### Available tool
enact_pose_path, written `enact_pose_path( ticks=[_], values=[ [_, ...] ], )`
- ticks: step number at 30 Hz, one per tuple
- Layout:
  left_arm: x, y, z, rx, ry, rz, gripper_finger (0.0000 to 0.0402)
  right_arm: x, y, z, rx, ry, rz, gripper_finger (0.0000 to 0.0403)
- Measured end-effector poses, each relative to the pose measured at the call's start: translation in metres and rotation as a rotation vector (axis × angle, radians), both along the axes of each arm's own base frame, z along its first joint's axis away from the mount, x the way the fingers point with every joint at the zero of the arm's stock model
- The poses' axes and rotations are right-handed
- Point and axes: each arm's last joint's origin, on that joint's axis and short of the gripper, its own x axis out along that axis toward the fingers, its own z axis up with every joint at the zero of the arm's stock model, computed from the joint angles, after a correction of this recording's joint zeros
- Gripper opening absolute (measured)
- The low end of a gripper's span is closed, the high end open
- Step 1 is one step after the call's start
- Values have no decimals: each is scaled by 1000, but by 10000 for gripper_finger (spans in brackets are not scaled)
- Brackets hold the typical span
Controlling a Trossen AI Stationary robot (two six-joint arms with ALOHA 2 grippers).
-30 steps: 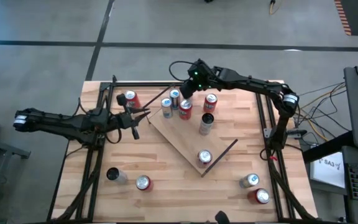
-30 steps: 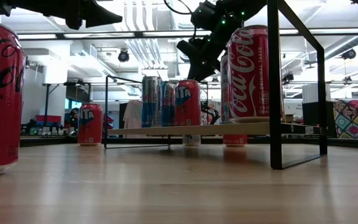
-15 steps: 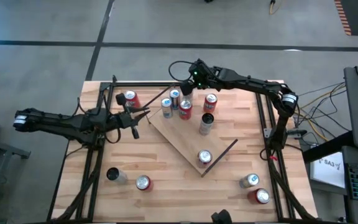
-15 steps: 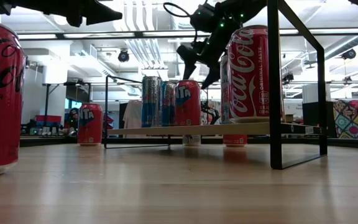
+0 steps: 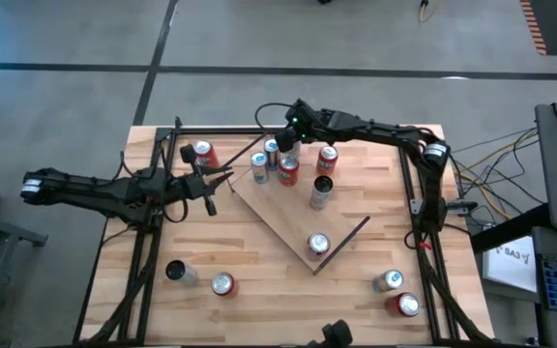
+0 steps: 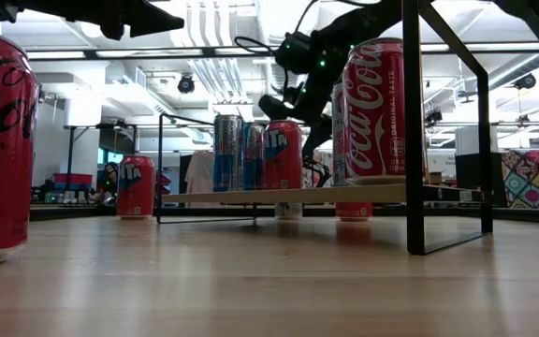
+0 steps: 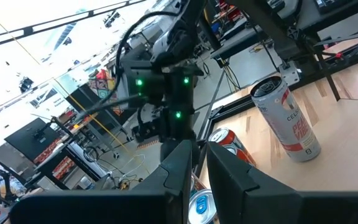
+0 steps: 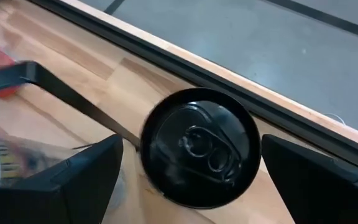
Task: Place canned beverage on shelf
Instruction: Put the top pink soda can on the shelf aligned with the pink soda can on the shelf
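- Right end effector (image 5: 280, 153) hangs over the far end of the shelf (image 5: 288, 222), fingers spread wide w/ nothing between them. The right wrist view looks straight down on a black-topped can (image 8: 199, 147), one finger (image 8: 82, 173) either side of it and clear of it.
- Low view: right end effector (image 6: 293, 105) sits just above the can row, open.
- Shelf is a light-wood board lying at an angle mid-desk (image 5: 162, 290), dark rim on its near-right edge.
- On the shelf's far end: blue-silver can (image 5: 259, 165), red can (image 5: 288, 171), a third can (image 5: 273, 149) partly under the end effector. Further along, a dark-topped can (image 5: 322, 191); near the lower corner a Coca-Cola can (image 5: 318, 245).
- Red can (image 5: 328, 157) stands at the far edge; can't tell if on the board or on the desk.
- Loose on desk: red can (image 5: 204, 155) far-left, dark can (image 5: 176, 272) and red can (image 5: 222, 283) near-left, two cans (image 5: 395, 292) near-right.
- Left end effector (image 5: 222, 177) waits left of the shelf, fingers narrow, close together, nothing held.
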Motion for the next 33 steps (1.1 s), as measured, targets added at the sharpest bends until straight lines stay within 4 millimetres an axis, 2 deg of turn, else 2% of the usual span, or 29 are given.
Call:
enact_pose_path(
  ticks=[6, 10, 22, 29, 33],
  values=[
    [0, 0, 0, 0, 0, 0, 36, 0, -2, -4, 3, 11, -10, 366],
    [0, 0, 0, 0, 0, 0, 36, 0, -3, -4, 5, 4, -17, 350],
    [0, 0, 0, 0, 0, 0, 36, 0, -2, -3, 15, -9, -37, 239],
    [0, 0, 0, 0, 0, 0, 36, -2, -1, 2, 30, -10, -49, 246],
    [0, 0, 0, 0, 0, 0, 36, -2, -1, 18, 23, -14, -44, 247]
  ],
)
